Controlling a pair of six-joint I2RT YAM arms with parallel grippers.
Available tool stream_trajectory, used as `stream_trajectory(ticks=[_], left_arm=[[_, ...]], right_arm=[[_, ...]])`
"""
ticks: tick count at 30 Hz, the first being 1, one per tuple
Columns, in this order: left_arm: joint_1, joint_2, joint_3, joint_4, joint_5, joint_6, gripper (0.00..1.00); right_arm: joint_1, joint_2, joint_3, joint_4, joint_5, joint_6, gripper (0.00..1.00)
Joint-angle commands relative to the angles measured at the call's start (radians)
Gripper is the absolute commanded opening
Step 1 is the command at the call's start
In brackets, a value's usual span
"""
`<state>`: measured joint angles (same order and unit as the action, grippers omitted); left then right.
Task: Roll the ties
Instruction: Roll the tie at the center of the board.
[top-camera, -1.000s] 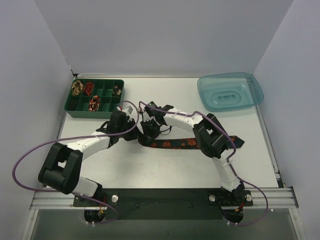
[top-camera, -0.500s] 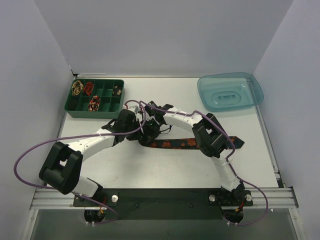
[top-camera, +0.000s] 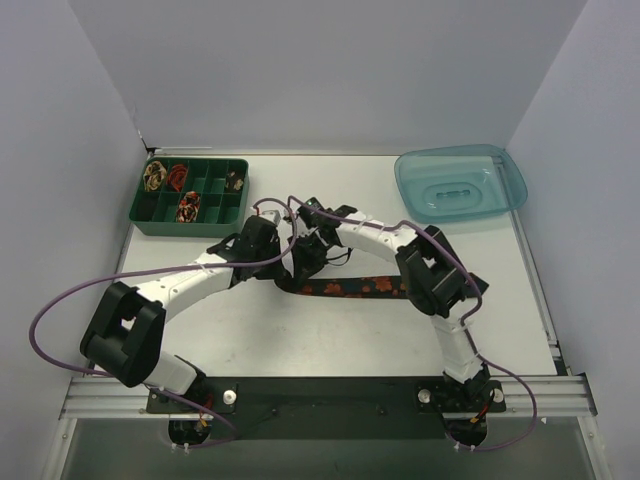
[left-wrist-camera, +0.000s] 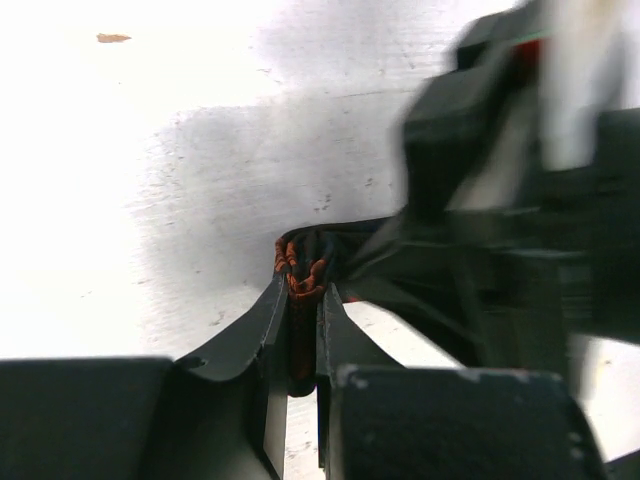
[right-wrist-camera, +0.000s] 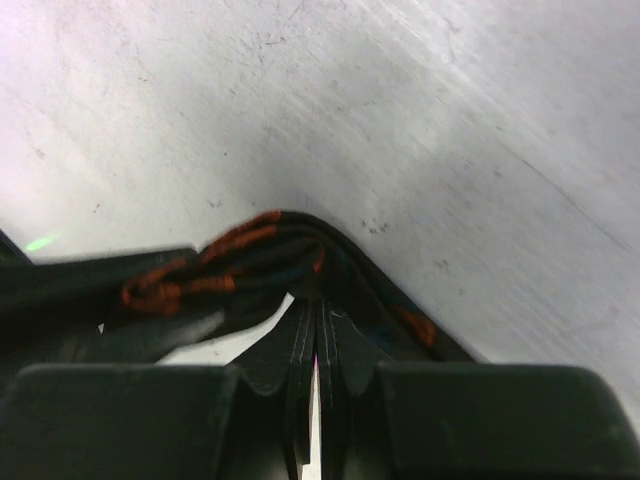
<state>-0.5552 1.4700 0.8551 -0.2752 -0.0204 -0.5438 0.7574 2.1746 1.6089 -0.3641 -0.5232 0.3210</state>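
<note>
A dark navy tie with a red-orange floral pattern (top-camera: 360, 287) lies flat across the table's middle, its left end bunched up between both grippers. My left gripper (top-camera: 283, 263) is shut on a folded bundle of that tie (left-wrist-camera: 303, 283). My right gripper (top-camera: 304, 259) sits right beside it, shut on the tie's edge (right-wrist-camera: 300, 240). In the right wrist view the fingers (right-wrist-camera: 300, 345) are pressed nearly together. The tie's right end is partly hidden under the right arm.
A green divided tray (top-camera: 145, 210) stands at the back left and holds small rolled ties (top-camera: 155, 176) in some compartments. A translucent blue tub (top-camera: 460, 185) is at the back right. Purple cables loop over both arms.
My left gripper has moved right, up against the right gripper at the tie's left end. The right gripper has shifted slightly right and back. The tie's end is more bunched.
</note>
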Motion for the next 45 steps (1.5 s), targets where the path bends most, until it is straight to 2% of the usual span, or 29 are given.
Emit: stream_trajectory(ticks=[1, 7, 14, 18, 25, 34, 40, 45], left_arm=[[-0.006, -0.030, 0.055, -0.084, -0.099, 0.056, 0.00], [-0.006, -0.037, 0.079, -0.202, -0.219, 0.105, 0.00], [-0.015, 0.033, 0.162, -0.358, -0.361, 0.127, 0.00], [-0.051, 0.064, 0.219, -0.416, -0.461, 0.120, 0.00], [-0.124, 0.165, 0.281, -0.469, -0.530, 0.090, 0.00], [-0.213, 0.285, 0.354, -0.477, -0.527, 0.041, 0.00], [-0.218, 0.302, 0.329, -0.386, -0.435, 0.019, 0.00], [-0.216, 0.309, 0.288, -0.322, -0.360, -0.011, 0.09]], right_arm=[[-0.055, -0.162, -0.035, -0.004, 0.015, 0.004, 0.02], [-0.124, -0.232, -0.113, -0.004, 0.061, -0.010, 0.02], [-0.156, -0.251, -0.155, -0.007, 0.089, -0.014, 0.02], [-0.155, -0.249, -0.161, -0.012, 0.092, -0.014, 0.02], [-0.159, -0.249, -0.165, -0.012, 0.098, -0.017, 0.02], [-0.171, -0.253, -0.182, -0.015, 0.104, -0.022, 0.02], [-0.174, -0.246, -0.185, -0.015, 0.098, -0.026, 0.03], [-0.176, -0.239, -0.182, -0.015, 0.091, -0.028, 0.03]])
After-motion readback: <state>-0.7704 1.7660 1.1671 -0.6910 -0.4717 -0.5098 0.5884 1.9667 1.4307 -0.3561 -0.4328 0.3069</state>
